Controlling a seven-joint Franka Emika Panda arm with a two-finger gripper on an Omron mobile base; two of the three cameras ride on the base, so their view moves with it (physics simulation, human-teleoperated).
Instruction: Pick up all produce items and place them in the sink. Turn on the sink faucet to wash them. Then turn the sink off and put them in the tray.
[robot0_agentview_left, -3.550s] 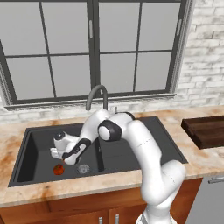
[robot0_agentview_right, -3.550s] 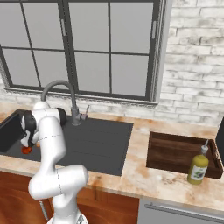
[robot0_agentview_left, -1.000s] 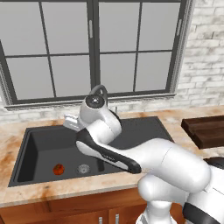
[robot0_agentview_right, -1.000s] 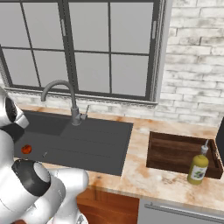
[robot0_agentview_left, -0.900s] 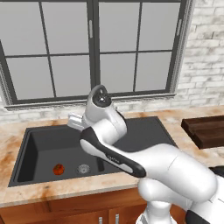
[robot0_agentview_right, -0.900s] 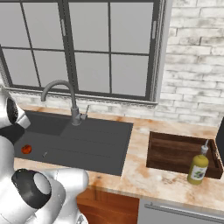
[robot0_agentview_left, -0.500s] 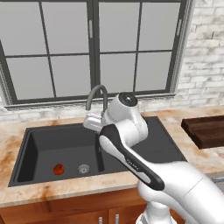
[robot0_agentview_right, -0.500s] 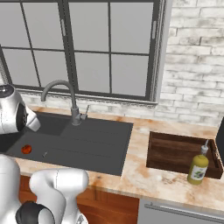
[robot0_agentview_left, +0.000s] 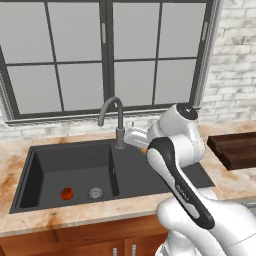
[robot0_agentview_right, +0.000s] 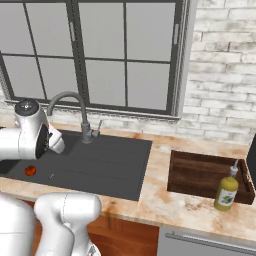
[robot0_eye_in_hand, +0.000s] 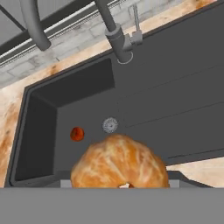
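An orange-tan ball (robot0_eye_in_hand: 119, 162) sits right against the hand camera, and my gripper (robot0_agentview_left: 131, 137) is shut on it; the ball hides the fingertips. The hand hangs above the dark sink (robot0_agentview_left: 75, 165), just right of the gooseneck faucet (robot0_agentview_left: 114, 112), over the ribbed drainboard (robot0_eye_in_hand: 175, 87). A red tomato-like ball (robot0_agentview_left: 67, 193) lies on the basin floor left of the round drain (robot0_agentview_left: 95, 192); it also appears in the hand view (robot0_eye_in_hand: 77, 134) and in the right base view (robot0_agentview_right: 30, 170). The wooden tray (robot0_agentview_right: 200, 172) rests on the counter to the right of the sink.
A yellow-green bottle (robot0_agentview_right: 226, 190) stands in front of the tray at its right end. A window and brick wall run behind the counter. The faucet's arched spout (robot0_agentview_right: 70, 100) rises close to my hand. My own white arm takes up the lower right of the left base view.
My hand has swung from the left side above the basin rightward past the faucet to above the drainboard. The red ball has stayed where it was in the basin.
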